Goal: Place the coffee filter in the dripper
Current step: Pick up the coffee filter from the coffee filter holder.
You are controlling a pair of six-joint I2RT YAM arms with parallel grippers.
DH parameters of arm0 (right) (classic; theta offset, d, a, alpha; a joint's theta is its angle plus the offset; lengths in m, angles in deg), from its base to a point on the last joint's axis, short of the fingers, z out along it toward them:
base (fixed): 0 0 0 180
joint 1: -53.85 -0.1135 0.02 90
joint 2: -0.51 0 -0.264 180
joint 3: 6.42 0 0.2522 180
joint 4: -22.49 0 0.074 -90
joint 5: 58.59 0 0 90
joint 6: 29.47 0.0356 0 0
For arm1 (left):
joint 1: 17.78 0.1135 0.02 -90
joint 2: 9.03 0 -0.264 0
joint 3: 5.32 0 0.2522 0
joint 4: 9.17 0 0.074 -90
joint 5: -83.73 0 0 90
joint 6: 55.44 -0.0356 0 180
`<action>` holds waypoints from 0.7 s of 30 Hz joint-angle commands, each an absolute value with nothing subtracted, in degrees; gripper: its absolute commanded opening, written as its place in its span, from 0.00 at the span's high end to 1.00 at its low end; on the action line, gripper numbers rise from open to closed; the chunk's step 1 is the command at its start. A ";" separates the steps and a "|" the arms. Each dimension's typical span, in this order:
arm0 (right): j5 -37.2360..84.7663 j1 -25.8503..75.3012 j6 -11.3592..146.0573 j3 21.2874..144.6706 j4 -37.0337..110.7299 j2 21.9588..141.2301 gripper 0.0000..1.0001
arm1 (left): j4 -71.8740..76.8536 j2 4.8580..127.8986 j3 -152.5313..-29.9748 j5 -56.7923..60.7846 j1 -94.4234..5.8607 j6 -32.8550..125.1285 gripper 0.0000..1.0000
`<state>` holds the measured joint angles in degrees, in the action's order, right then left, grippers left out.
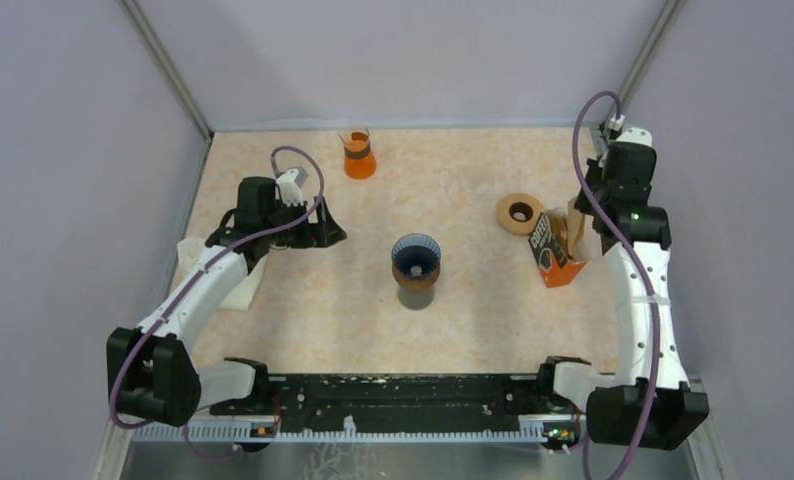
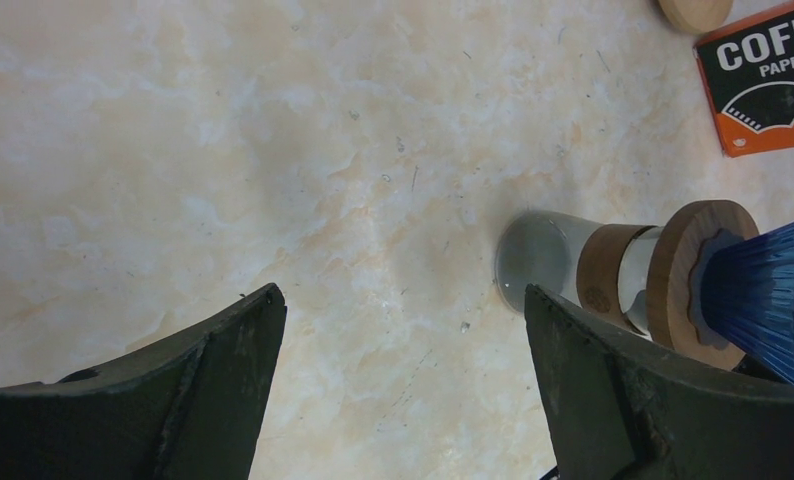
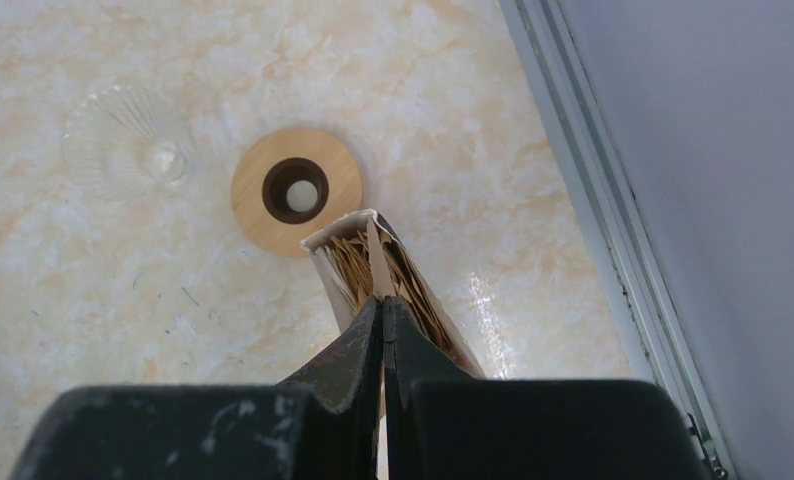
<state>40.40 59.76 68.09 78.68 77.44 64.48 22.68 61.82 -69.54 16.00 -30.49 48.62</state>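
The top camera is looking down from above and behind the arms (image 1: pixel 203 290), taking in the whole worktop (image 1: pixel 473 330). The left wrist camera is looking low toward the dripper (image 2: pixel 773 290) and filter box (image 2: pixel 768 85). The right wrist camera is peering steeply down, close over that same box.

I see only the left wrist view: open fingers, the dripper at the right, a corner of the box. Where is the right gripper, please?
Observer: The right gripper is at the open top of the box, jaws shut.
Operator: Does it hold a filter?
Observer: Brown filters show inside the box. A pale strip runs into the shut jaws, but I cannot tell if it is a filter.
Operator: Is something already in the dripper?
Observer: From above, the dripper holds no filter.
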 commanded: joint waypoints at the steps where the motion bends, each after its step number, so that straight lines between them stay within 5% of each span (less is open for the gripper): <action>1: 37.19 60.18 67.21 83.10 78.03 60.79 1.00 | 20.61 60.21 -69.83 20.07 -30.42 49.52 0.06; 21: 3.95 57.42 77.52 84.25 67.02 55.04 1.00 | 13.54 57.80 -76.83 34.26 -33.42 54.38 0.07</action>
<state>11.75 59.07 73.62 81.71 73.53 55.74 18.29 58.94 -74.11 29.00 -32.94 53.17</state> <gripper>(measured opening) 0.005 0.933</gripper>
